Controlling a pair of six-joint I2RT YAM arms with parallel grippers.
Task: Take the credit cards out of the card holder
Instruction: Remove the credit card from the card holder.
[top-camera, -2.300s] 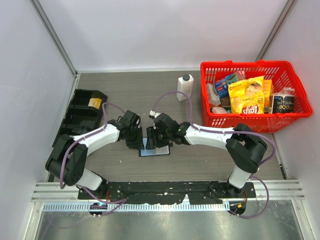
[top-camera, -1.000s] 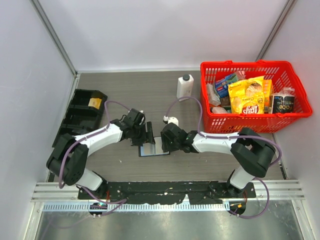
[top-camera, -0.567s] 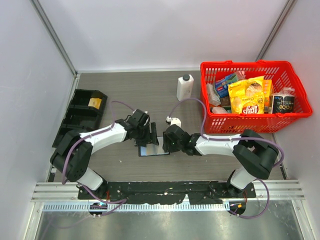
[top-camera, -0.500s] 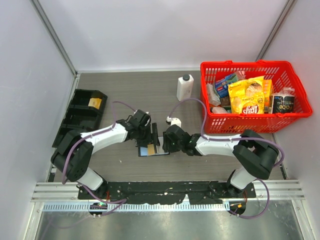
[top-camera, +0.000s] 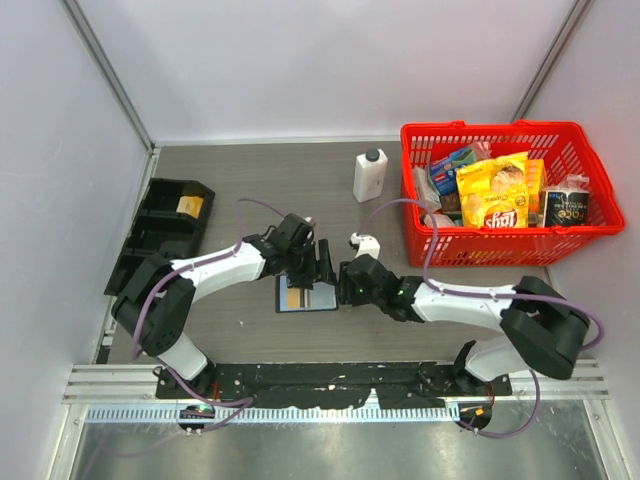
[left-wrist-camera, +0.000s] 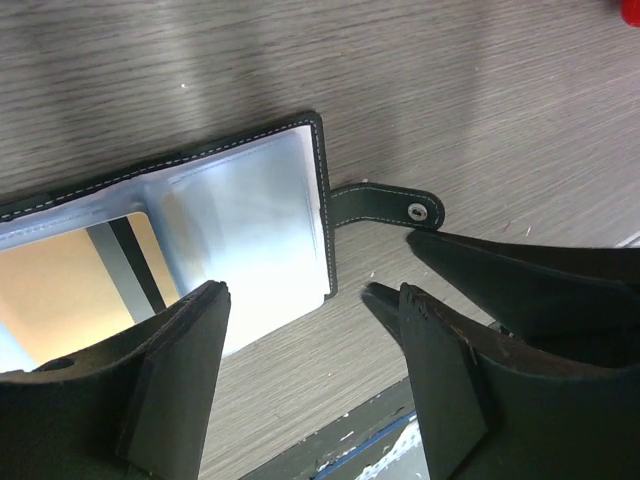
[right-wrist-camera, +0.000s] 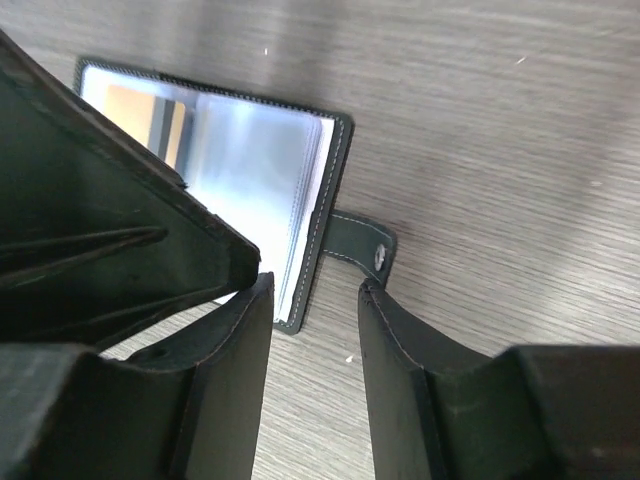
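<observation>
While the card holder (top-camera: 316, 302) lies spread open on the table (top-camera: 300, 180) between the two arms, treat drawing out the first card as the step in hand; no card appears to be out yet.

Left gripper (left-wrist-camera: 295, 295): fingers apart, nothing between them, hovering over the holder's right-hand leaf near the stitched edge. Right gripper (right-wrist-camera: 315, 285): fingers apart with a narrower gap, nothing held, poised just beside the snap tab (right-wrist-camera: 362, 250).

The orange card (left-wrist-camera: 70, 285), with a dark stripe, sits inside a clear sleeve (left-wrist-camera: 250, 230) on the far leaf; whether the pale sleeves nearer the tab hold further cards cannot be told.

Procedure, as judged from this position:
1. Pin the holder first; it looks light and would likely slide with any pull; press one finger on the leather border or the tab, not on the glossy sleeve.
2. Locate the sleeve mouth before closing; it is not clearly shown.
3. Bring the other gripper in at a low angle; pinch only the card's exposed edge; catching the plastic would lift the whole holder.
4. Pull in the plane of the sleeve; avoid levering upward.
5. Keep the two grippers from crowding; they are near each other.
</observation>
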